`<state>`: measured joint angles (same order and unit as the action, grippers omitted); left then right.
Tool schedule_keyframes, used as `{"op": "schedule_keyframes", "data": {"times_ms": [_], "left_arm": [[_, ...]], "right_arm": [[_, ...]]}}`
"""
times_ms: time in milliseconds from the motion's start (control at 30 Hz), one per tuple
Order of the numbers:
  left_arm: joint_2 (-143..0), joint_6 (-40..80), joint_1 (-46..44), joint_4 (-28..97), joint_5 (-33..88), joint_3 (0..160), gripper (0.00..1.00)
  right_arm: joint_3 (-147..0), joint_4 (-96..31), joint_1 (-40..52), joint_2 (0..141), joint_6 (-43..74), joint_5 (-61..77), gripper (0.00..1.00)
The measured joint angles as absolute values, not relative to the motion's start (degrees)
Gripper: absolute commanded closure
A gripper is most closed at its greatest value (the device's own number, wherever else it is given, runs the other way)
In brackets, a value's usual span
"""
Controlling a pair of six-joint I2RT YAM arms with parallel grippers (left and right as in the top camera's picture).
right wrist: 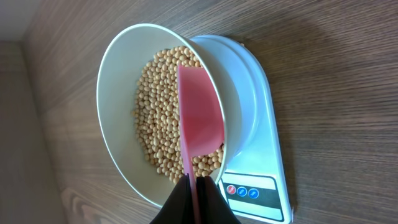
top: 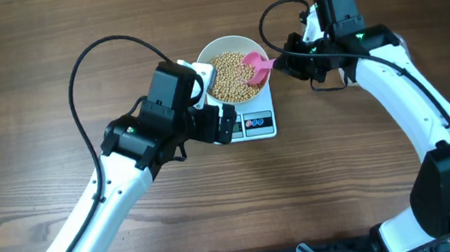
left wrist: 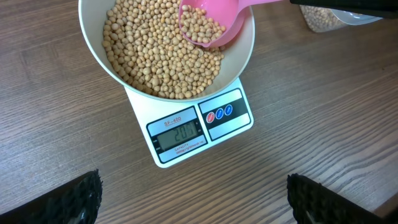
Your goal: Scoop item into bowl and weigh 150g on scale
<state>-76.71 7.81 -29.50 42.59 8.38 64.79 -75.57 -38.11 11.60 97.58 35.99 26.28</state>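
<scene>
The white bowl [top: 210, 61] stands on the scale [top: 259, 124], filled with tan beans [top: 233, 84]. In the left wrist view the bowl [left wrist: 106, 65] holds the beans [left wrist: 149, 56], and the scale [left wrist: 231, 113] shows digits that start with 20. A pink scoop [left wrist: 205, 25] with beans in it hangs inside the bowl's right side. My right gripper [right wrist: 194, 183] is shut on the scoop [right wrist: 200, 118] by its handle, just right of the bowl [right wrist: 109, 106] and scale [right wrist: 261, 124]. My left gripper [left wrist: 194, 186] is open and empty, above the scale's left edge, by the display.
A clear tub of beans [left wrist: 323, 18] shows at the top right of the left wrist view, partly behind the right arm. The left arm [top: 125, 155] lies beside the scale's left side; the right arm [top: 401, 87] reaches in from the right.
</scene>
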Motion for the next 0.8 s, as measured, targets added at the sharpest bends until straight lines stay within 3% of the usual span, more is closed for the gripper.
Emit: {"op": "schedule_keyframes", "data": {"times_ms": [800], "left_arm": [[-76.71, 7.81, -29.5, 42.59, 8.38, 64.79, 0.0]], "right_arm": [[-75.57, -37.21, 11.6, 97.58, 35.7, 24.95, 0.96]]}}
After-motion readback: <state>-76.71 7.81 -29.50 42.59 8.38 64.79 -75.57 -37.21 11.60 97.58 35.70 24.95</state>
